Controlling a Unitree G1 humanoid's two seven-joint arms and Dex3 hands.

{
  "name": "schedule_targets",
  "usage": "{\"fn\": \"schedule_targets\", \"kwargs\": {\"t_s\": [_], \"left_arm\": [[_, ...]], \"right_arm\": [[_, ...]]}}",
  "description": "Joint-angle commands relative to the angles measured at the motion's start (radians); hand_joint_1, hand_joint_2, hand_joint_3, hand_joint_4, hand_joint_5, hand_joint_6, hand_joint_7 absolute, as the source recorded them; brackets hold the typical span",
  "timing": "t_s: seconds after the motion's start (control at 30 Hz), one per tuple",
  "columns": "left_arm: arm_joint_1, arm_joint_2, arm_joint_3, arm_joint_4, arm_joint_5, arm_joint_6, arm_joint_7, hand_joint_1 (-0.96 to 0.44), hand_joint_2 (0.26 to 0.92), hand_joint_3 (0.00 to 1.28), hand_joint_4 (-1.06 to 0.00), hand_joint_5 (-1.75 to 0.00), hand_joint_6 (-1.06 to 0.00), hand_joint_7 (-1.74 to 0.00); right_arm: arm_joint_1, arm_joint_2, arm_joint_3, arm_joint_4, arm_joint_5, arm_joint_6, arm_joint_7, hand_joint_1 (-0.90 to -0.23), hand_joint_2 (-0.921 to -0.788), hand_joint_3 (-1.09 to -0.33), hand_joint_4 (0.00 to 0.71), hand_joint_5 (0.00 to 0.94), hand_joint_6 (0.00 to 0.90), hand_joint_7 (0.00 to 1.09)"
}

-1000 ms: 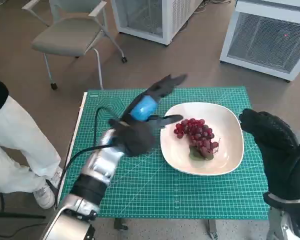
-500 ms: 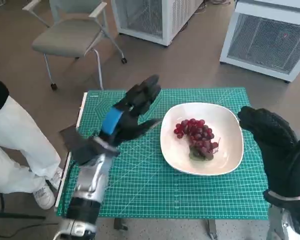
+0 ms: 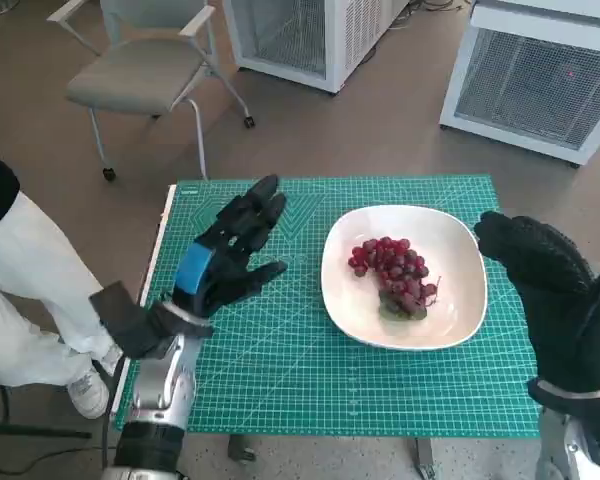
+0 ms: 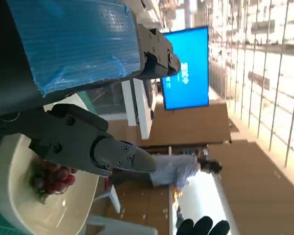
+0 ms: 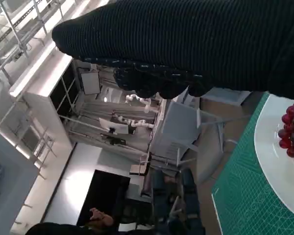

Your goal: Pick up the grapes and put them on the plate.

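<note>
Green cutting mat (image 3: 310,380), grey chair (image 3: 145,70), white cabinets (image 3: 540,75), person's leg (image 3: 30,290)

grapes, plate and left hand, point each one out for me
grapes (image 3: 392,272), head view, middle of the red bunch
plate (image 3: 450,240), head view, bare white inner wall beside the bunch
left hand (image 3: 223,260), head view, black palm area just beyond the blue tape

Brown floor (image 3: 380,120); grey chair (image 3: 145,70); white vented cabinets (image 3: 540,80) beyond.
</note>
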Motion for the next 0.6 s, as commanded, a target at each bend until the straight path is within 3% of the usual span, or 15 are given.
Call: {"fn": "schedule_targets", "kwargs": {"t_s": [0.03,0.6], "left_arm": [[0.021,-0.002,0.010,-0.035,-0.029,0.023,-0.026,-0.33,0.921,0.01,-0.24,-0.01,-0.35,-0.01],[0.079,-0.003,0.002,-0.130,-0.021,0.032,-0.016,-0.32,0.921,0.01,-0.22,0.00,-0.33,0.00]], "right_arm": [[-0.001,-0.006,0.002,0.016,0.008,0.018,0.010,-0.512,-0.921,-0.588,0.261,0.466,0.138,0.92],[-0.015,-0.008,0.003,0.017,0.012,0.029,0.014,-0.512,-0.921,-0.583,0.279,0.466,0.145,0.91]]}}
